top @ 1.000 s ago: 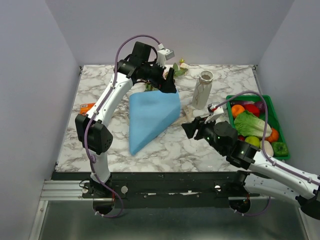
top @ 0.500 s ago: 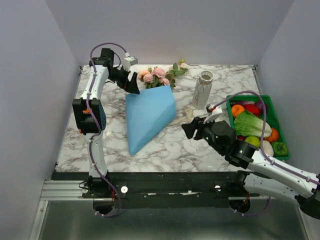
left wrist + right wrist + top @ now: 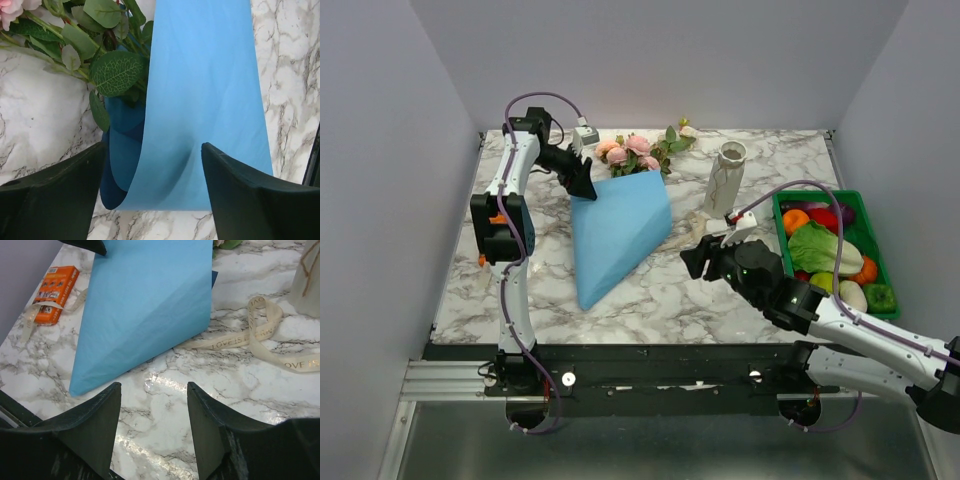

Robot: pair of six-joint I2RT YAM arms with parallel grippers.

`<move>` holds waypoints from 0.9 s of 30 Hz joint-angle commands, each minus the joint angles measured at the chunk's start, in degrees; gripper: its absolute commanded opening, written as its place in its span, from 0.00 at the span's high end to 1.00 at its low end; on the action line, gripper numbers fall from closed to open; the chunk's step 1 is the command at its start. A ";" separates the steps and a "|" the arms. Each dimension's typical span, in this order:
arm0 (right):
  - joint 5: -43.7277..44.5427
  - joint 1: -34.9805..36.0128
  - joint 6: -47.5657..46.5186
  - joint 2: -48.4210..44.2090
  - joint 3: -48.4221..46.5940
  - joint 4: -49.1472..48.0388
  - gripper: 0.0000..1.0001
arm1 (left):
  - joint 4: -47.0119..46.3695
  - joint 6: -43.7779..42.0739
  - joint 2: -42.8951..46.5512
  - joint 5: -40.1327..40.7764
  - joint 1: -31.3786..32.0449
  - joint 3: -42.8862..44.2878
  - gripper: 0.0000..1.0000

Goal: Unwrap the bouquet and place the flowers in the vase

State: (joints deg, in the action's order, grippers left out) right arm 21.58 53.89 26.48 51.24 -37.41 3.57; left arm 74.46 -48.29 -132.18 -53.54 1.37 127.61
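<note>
The bouquet lies on the marble as a flat blue paper cone (image 3: 618, 228) (image 3: 145, 300), with its ribbon off. The flowers (image 3: 635, 152), pink and peach roses with green leaves (image 3: 117, 72), stick out of the cone's wide far end. My left gripper (image 3: 585, 188) (image 3: 152, 150) is open at the cone's far left corner. The paper's edge (image 3: 200, 100) lies between its fingers, unclamped. The off-white vase (image 3: 724, 182) (image 3: 310, 280) stands upright to the right of the cone. My right gripper (image 3: 698, 255) (image 3: 154, 387) is open over bare marble, near the cone's right edge.
The beige ribbon (image 3: 255, 332) (image 3: 702, 218) lies loose by the vase's foot. A green crate (image 3: 850, 195) with lettuce and toy produce sits at the right edge. An orange box (image 3: 55, 287) with another ribbon strip lies left of the cone.
My left arm has swung from over the bouquet's top to the back left, uncovering the flowers, then settled at the paper's corner. My right gripper barely moved.
</note>
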 commanded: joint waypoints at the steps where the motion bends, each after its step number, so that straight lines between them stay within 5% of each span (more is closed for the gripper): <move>1: -0.58 -0.19 -0.55 1.05 -1.61 -0.06 0.37 | 12.20 -6.11 0.25 -1.13 0.04 -0.16 0.25; 6: -0.93 -0.19 -0.64 2.10 -2.32 -0.50 0.37 | 12.20 -5.58 2.45 -1.04 0.04 -1.31 0.43; 10: -0.84 -0.19 -0.81 2.11 -2.93 -0.50 0.37 | 12.20 -3.92 3.68 -1.48 0.13 -0.26 0.77; 13: -0.84 -0.27 -0.99 1.93 -3.02 -0.50 0.37 | 12.20 -0.86 4.65 -1.92 0.48 1.15 0.89; 23: -0.67 -0.19 -1.26 0.53 -2.76 -0.32 0.38 | 10.98 8.29 13.08 -3.15 7.06 0.71 0.92; 27: 0.21 -0.19 -1.17 -1.40 -1.88 -0.06 0.38 | 2.39 22.83 17.20 -1.58 11.98 -1.83 0.91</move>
State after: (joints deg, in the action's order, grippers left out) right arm 21.34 53.89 25.85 52.03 -38.98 3.49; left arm 76.58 -40.34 -120.27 -54.33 8.95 127.15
